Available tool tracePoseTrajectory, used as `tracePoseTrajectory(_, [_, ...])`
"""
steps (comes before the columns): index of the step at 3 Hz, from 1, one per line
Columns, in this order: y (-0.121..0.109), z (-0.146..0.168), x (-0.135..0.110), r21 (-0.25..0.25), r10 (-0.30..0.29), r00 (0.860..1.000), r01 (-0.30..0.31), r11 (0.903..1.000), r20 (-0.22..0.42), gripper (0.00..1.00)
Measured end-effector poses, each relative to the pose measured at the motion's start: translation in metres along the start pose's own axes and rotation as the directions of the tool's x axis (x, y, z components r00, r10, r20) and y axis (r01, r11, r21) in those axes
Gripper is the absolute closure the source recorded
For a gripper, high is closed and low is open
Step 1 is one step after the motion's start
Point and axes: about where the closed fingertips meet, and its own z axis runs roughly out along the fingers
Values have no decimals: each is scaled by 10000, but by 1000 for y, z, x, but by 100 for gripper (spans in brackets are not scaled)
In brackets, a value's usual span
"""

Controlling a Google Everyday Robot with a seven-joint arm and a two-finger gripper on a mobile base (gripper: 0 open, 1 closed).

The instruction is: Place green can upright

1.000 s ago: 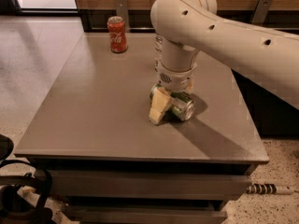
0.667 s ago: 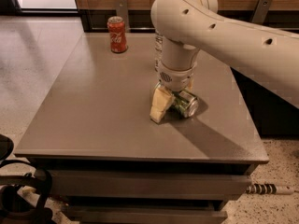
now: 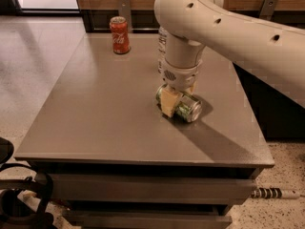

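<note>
The green can lies on its side on the grey table, right of the middle, with its silver end facing front right. My gripper comes straight down from the white arm and straddles the can's middle. Its cream near finger presses against the can's side, and the far finger is mostly hidden behind the can. The can rests on the tabletop and is not lifted.
A red cola can stands upright at the table's back left. A clear bottle stands behind my wrist, mostly hidden by it. The table's right edge is close to the can. There is floor to the left and a dark cabinet to the right.
The can's silver end has shifted very slightly to the right under the gripper. The arm has hardly moved.
</note>
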Motion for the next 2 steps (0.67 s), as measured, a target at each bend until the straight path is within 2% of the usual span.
tracePoseTrajectory(2, [0,-5,-3,44,-84,9998,83,10000,206,100])
